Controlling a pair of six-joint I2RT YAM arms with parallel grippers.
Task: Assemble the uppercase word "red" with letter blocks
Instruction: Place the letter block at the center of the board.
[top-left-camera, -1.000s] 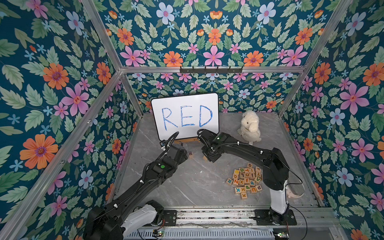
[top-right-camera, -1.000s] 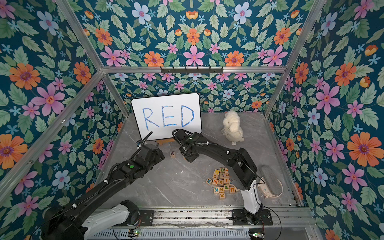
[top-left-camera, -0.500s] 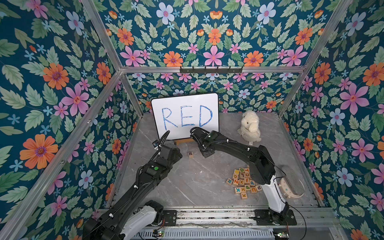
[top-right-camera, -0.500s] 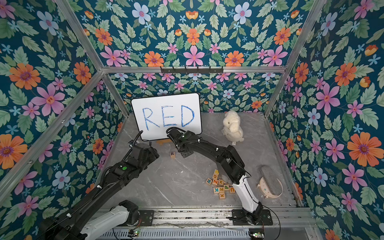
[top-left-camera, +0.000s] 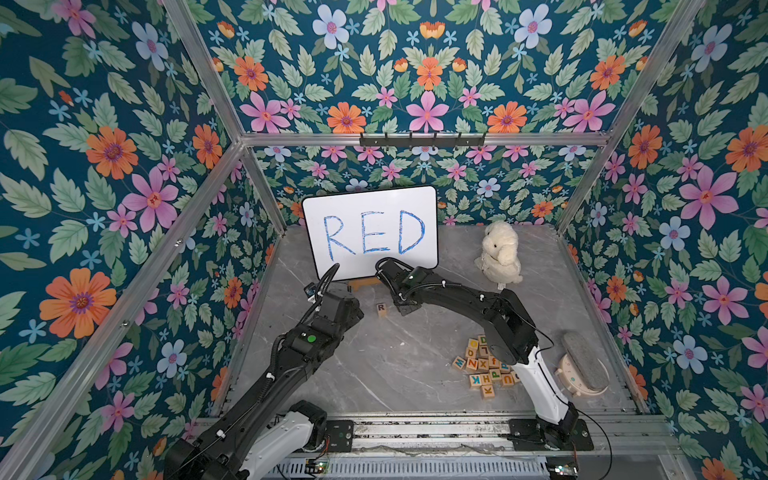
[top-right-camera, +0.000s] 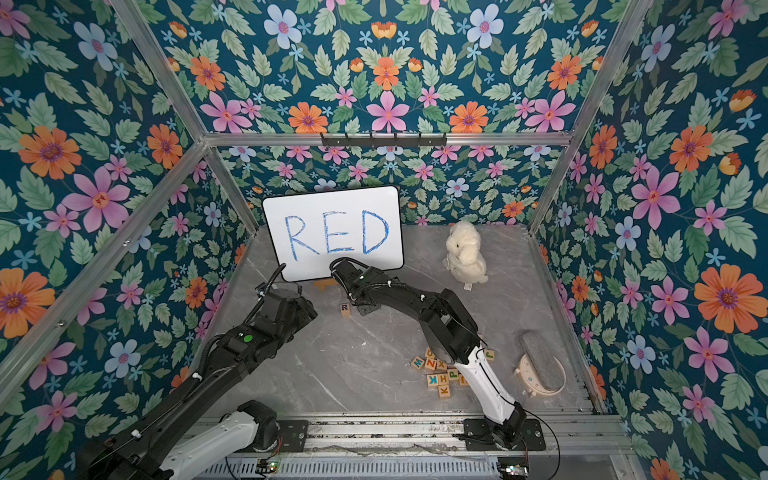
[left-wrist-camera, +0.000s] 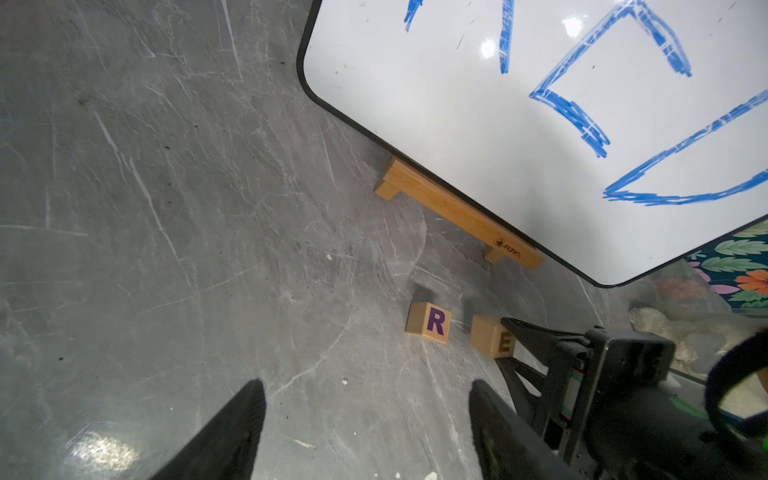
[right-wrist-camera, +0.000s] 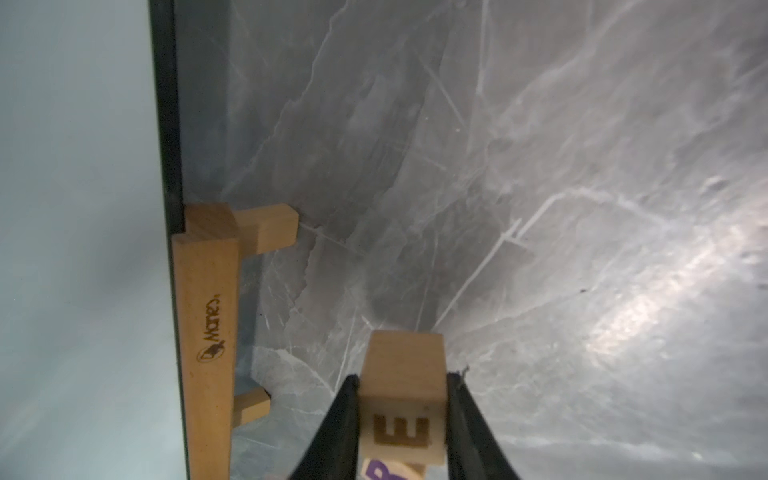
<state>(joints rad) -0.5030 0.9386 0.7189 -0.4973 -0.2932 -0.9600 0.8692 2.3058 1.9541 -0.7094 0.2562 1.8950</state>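
The purple R block (top-left-camera: 381, 308) (top-right-camera: 344, 308) (left-wrist-camera: 430, 323) stands alone on the grey table in front of the whiteboard. Just to its right, a small gap away, is the E block (left-wrist-camera: 490, 340) (right-wrist-camera: 401, 399). My right gripper (right-wrist-camera: 404, 378) (left-wrist-camera: 509, 345) (top-left-camera: 405, 309) is shut on it, at or just above the table; I cannot tell which. The R block's edge (right-wrist-camera: 386, 469) shows below it. My left gripper (left-wrist-camera: 368, 384) is open and empty, left of the R block and apart from it. The remaining letter blocks (top-left-camera: 486, 368) (top-right-camera: 440, 374) lie in a pile at the front right.
A whiteboard (top-left-camera: 370, 232) reading RED leans on a wooden stand (left-wrist-camera: 457, 212) (right-wrist-camera: 208, 332) close behind the two blocks. A white plush toy (top-left-camera: 498, 253) sits at the back right. A round clock with a grey pad (top-left-camera: 582, 365) lies at the right edge.
My right arm has swung left and lower with the E block, bringing it beside the R block. My left arm has drawn back a little to the left.
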